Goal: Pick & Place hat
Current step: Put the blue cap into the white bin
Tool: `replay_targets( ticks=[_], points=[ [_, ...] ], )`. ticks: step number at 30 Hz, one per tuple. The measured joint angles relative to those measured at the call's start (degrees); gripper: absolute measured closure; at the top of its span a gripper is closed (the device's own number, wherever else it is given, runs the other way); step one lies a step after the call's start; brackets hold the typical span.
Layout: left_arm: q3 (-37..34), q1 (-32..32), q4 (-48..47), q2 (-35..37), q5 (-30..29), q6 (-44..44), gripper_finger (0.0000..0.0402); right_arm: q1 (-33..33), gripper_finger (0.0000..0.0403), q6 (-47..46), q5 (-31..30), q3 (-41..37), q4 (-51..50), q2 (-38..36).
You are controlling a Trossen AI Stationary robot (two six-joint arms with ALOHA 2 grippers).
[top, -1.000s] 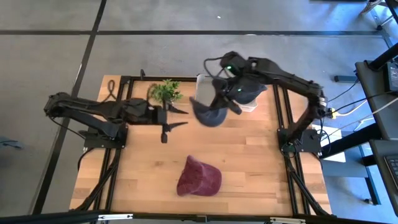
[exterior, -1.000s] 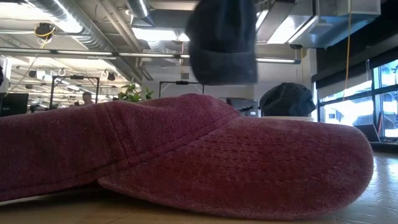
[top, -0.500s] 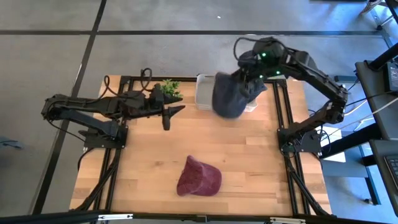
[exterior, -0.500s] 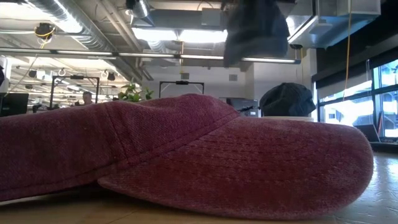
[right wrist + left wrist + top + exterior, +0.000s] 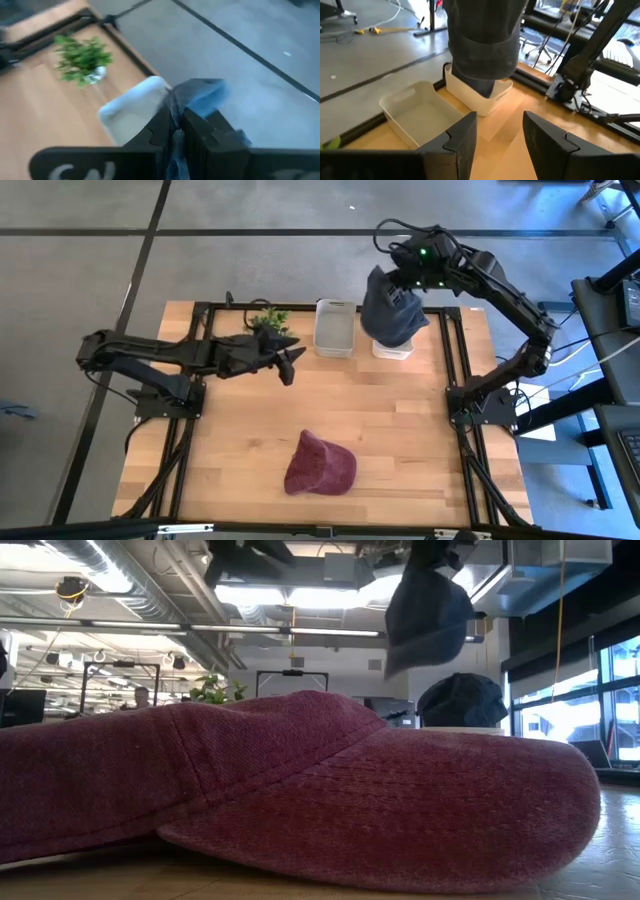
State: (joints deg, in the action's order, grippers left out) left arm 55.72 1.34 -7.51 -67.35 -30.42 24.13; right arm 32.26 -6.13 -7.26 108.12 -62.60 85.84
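A dark blue-grey hat (image 5: pixel 388 300) hangs from my right gripper (image 5: pixel 175 127), which is shut on it, high over the right white bin (image 5: pixel 394 350) at the table's far edge. The hat also shows in the low view (image 5: pixel 425 610) and the left wrist view (image 5: pixel 482 45). A second dark hat (image 5: pixel 462 700) sits in that bin. A red hat (image 5: pixel 320 465) lies crown up on the table, near the front middle. My left gripper (image 5: pixel 290 363) is open and empty, left of the bins, pointing toward them (image 5: pixel 500 132). My right gripper pinches the fabric at the top of the dark hat (image 5: pixel 176 107) between its two fingers. It comes from above, pointing down. The hat hangs slack below the fingers, lifted clear of the bin and table.
A second white bin (image 5: pixel 335 327) stands just left of the first. A small green plant (image 5: pixel 268 320) stands at the far edge, close behind my left arm. Bare wood lies between the bins and the red hat.
My right gripper has carried the dark hat up and toward the table's far right, from beside the left bin to above the right bin; the hat now hangs longer and narrower. My left gripper has moved a little toward the far edge and turned toward the bins.
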Motion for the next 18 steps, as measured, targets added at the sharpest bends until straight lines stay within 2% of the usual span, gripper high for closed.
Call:
replay_targets(
  ticks=[3, 9, 15, 18],
  points=[
    [0.0, 0.0, 0.2, -2.0, 0.0, 1.6, 0.0248, 0.5, 0.0365, -2.1, -3.5, 0.0, -1.7, 1.0],
    [0.0, 0.0, 0.4, -5.1, -0.3, 1.7, 0.0247, 0.6, 0.0365, -2.6, -4.1, 0.0, -6.2, 1.4],
    [0.0, 0.0, 0.5, -6.6, -0.5, 0.9, 0.0249, 0.6, 0.0365, -3.9, -14.6, 0.0, -11.6, 1.5],
    [0.0, 0.0, 0.3, -7.0, -0.5, -0.4, 0.0248, 0.6, 0.0365, -5.2, -16.1, 0.0, -12.6, 1.7]
  ],
)
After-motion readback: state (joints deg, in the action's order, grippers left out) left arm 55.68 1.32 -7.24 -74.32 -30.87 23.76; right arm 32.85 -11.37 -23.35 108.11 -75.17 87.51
